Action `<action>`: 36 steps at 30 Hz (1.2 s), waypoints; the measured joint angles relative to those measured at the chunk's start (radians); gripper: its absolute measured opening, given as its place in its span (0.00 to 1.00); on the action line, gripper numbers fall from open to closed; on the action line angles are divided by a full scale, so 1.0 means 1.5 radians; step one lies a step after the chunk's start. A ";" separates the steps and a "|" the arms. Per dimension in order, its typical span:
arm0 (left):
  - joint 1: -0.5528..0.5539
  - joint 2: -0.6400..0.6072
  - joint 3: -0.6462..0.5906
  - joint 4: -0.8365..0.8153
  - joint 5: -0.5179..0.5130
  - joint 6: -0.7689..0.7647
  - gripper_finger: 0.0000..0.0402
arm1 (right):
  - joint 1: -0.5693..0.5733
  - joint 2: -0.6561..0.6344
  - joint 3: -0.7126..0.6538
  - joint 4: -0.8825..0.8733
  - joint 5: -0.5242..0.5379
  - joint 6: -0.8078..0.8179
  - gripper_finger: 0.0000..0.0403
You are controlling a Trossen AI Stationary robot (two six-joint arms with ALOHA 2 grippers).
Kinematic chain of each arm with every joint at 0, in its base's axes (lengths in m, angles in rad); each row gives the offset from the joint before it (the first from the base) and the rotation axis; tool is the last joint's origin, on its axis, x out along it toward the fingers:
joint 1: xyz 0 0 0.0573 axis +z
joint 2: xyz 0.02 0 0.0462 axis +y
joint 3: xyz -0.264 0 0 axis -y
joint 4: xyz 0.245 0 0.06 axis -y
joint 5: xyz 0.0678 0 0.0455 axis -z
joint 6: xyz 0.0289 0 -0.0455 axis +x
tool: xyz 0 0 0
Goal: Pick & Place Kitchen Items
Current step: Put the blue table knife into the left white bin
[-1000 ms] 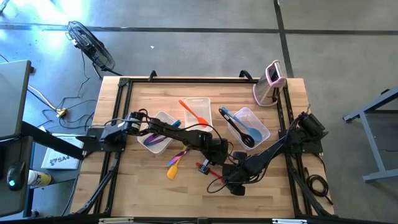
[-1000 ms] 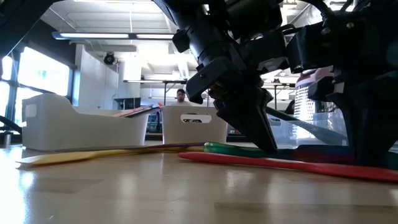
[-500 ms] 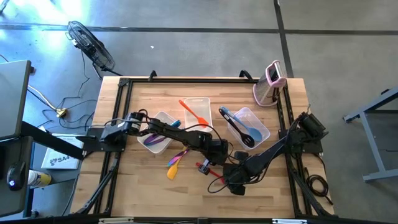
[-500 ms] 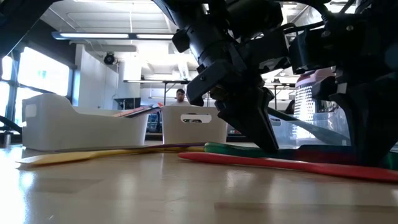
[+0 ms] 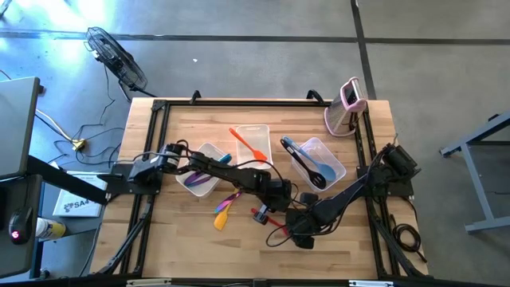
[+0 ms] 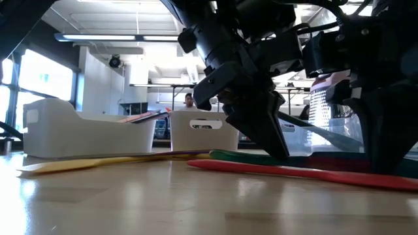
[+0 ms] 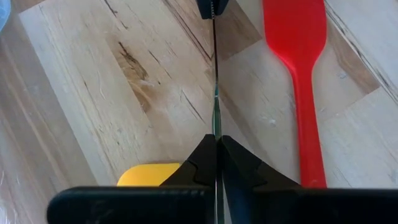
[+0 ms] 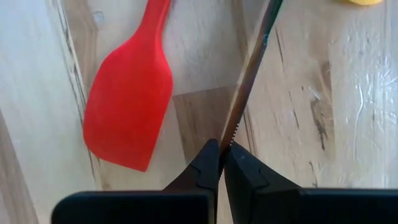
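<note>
Red is the colour of the spatula [image 7: 297, 56] lying flat on the wooden table [image 5: 167, 231], near the front, beside a thin green-handled utensil [image 6: 245, 156] with a saw-toothed edge that both arms have hold of. To lift that thin tool well, I think both arms should rise slowly and together, keeping it level, so it does not twist or knock the red spatula. The left gripper [image 7: 216, 144] is squeezed tight on the thin tool's edge, with its fingers [image 7: 200, 163] nearly meeting. The right gripper [image 8: 221, 151] is pinched on the same tool from the other end, and its fingers [image 8: 242, 169] are just as close. A yellow utensil and a purple one lie a little way off on the table. Farther back stand two white tubs and a clear one; one tub [image 5: 328, 151] has blue and black spoons in it, and another tub [image 5: 253, 132] has an orange spatula [image 5: 249, 144] leaning out.
</note>
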 joint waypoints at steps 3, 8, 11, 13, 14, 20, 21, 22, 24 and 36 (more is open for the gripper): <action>0.000 -0.001 0.000 0.000 0.000 0.000 0.01 | 0.001 -0.003 -0.001 -0.005 0.005 0.001 0.01; 0.000 -0.001 0.001 0.000 -0.002 -0.009 0.01 | 0.002 -0.003 -0.001 -0.008 0.009 0.003 0.01; 0.000 -0.005 0.001 0.000 -0.013 -0.013 0.01 | 0.002 -0.004 -0.001 -0.012 0.013 0.001 0.01; 0.000 -0.009 0.001 -0.002 -0.016 -0.014 0.01 | 0.002 -0.005 -0.001 -0.012 0.016 0.000 0.01; 0.000 -0.009 0.001 -0.002 -0.017 -0.014 0.01 | 0.002 -0.005 -0.001 -0.013 0.018 0.000 0.01; 0.000 -0.010 0.001 -0.005 -0.023 -0.028 0.03 | 0.007 -0.012 0.026 -0.064 0.036 0.000 0.01; 0.000 -0.010 0.001 -0.006 -0.023 -0.028 0.04 | 0.009 -0.014 0.032 -0.074 0.039 0.000 0.01; 0.000 -0.010 0.001 -0.006 -0.023 -0.028 0.06 | 0.010 -0.014 0.037 -0.079 0.041 -0.001 0.01; 0.000 -0.009 0.006 -0.009 -0.023 -0.033 0.09 | 0.010 -0.016 0.044 -0.081 0.054 -0.005 0.01; -0.012 -0.003 0.088 -0.091 -0.052 -0.046 0.17 | 0.010 -0.029 0.057 -0.092 0.093 -0.007 0.01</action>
